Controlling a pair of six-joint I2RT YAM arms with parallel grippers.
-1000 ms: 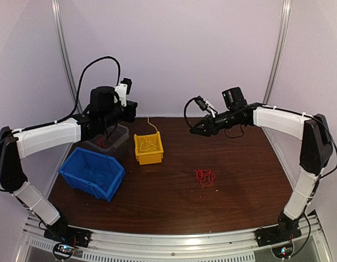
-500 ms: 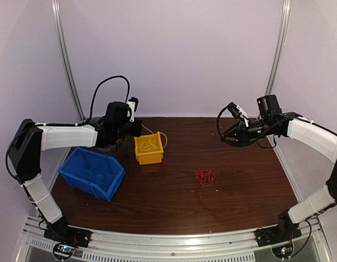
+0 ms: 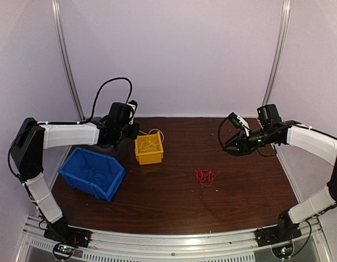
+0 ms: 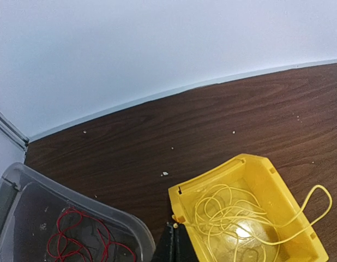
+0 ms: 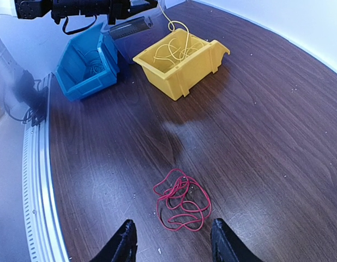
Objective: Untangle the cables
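Cables lie in four places: a red coil (image 3: 205, 177) loose on the table (image 3: 157, 210), the others in three bins at the left. Findings follow by size.

Table: dark wood-grain top, smooth, flecked with pale crumbs. Risk: a thin strand lies flat against it, so fingers may close above the strand and lift nothing.

Blue bin (image 3: 92, 173): rigid moulded plastic with an open sloped front. Contents too faint to judge.

Yellow bin (image 3: 149, 148): same moulded shape, light-looking. Risk: it could slide or tip if its cable is tugged.

Clear bin (image 4: 26, 188): translucent and grey-tinted with a rounded rim, holding a red cable (image 4: 76, 240).

Left gripper (image 4: 174, 246): jaws clenched on the yellow cable, tip between the clear and yellow bins, close to the yellow bin's corner.

Right gripper (image 5: 174, 243): jaws released and empty, hovering near the red coil, which is limp with overlapping loops. Risk: pinching crossed loops would tighten a knot.

Yellow cable (image 4: 234, 215): thin, springy loops, one hanging over the rim. Risk: the left arm could tug that loop and drag the strand out.
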